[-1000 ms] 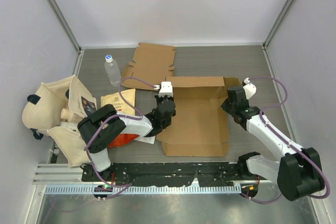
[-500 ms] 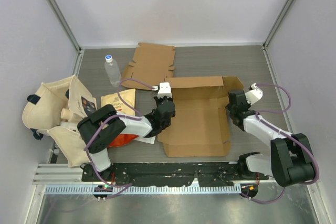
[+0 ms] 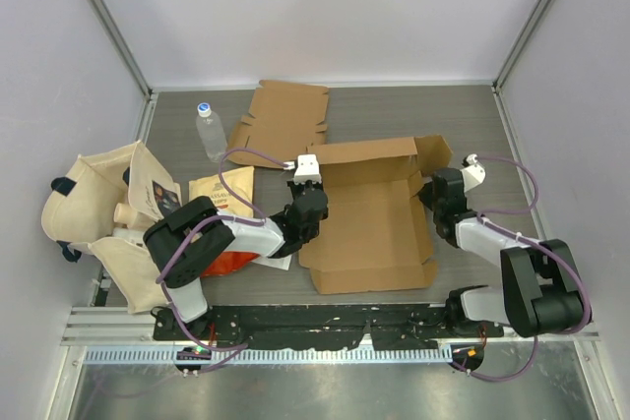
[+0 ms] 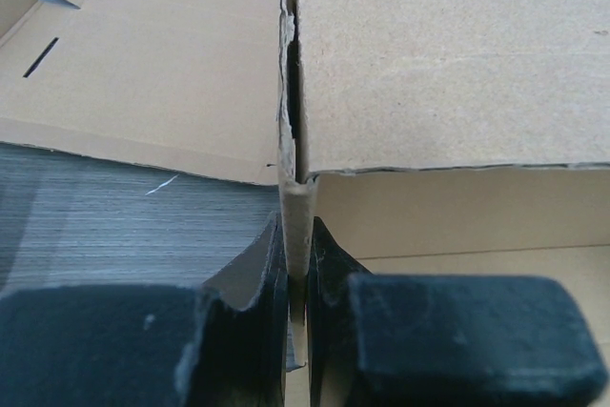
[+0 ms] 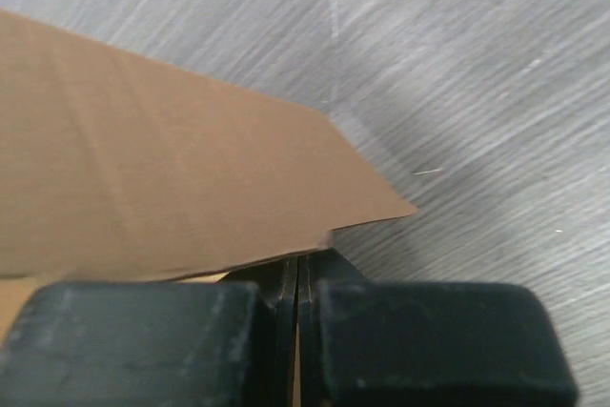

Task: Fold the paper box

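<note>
The brown paper box [image 3: 369,228] lies open at the table's middle, its back wall and side walls partly raised. My left gripper [image 3: 308,206] is shut on the box's left wall, which stands on edge between the fingers in the left wrist view [image 4: 296,235]. The back wall [image 4: 448,73] joins it at the corner. My right gripper [image 3: 439,200] is at the box's right wall, shut on nothing under the thin cardboard flap [image 5: 162,169], which juts out above the closed fingers [image 5: 299,269]. The corner flap [image 3: 434,152] stands up behind it.
A second flat cardboard blank [image 3: 285,120] lies at the back, also in the left wrist view [image 4: 143,54]. A water bottle [image 3: 210,131], a brown pouch [image 3: 219,189], a red packet [image 3: 232,263] and a cream tote bag [image 3: 98,213] lie left.
My right arm has come down a little and turned, with the right wall and corner flap still up. The box has shifted slightly. The left gripper holds the left wall as before.
</note>
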Robot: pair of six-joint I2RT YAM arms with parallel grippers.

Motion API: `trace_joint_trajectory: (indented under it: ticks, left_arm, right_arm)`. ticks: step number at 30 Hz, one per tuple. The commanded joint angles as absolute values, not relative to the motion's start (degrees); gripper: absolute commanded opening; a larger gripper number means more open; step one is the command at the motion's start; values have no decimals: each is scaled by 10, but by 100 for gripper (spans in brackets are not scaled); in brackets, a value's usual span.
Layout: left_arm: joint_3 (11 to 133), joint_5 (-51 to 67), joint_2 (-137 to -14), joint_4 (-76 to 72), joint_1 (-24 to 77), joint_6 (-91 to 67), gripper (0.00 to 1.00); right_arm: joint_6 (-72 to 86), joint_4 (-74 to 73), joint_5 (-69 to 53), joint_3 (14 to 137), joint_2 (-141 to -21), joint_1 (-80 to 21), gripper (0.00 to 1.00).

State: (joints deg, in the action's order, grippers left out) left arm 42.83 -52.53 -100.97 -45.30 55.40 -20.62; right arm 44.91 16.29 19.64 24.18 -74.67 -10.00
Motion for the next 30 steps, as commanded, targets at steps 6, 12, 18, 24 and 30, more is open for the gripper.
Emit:
trace_joint_trajectory:
  ticks: [6, 12, 18, 24, 30]
  left_arm:
    - [435, -529, -990, -477, 555, -224, 0]
    - [439, -519, -987, -469, 555, -233, 0]
    - [435, -515, -990, -468, 555, -241, 0]
    - [433, -514, -991, -468, 555, -244, 0]
    - [430, -515, -992, -470, 555, -244, 0]
  right_arm:
    - [445, 207, 103, 235, -731, -107, 1]
    - [463, 271, 52, 223, -809, -117, 1]
    - [436, 262, 74, 232, -816, -146, 1]
    - [473, 230, 88, 224, -852, -148, 1]
    - [512, 187, 83, 220, -863, -147, 4]
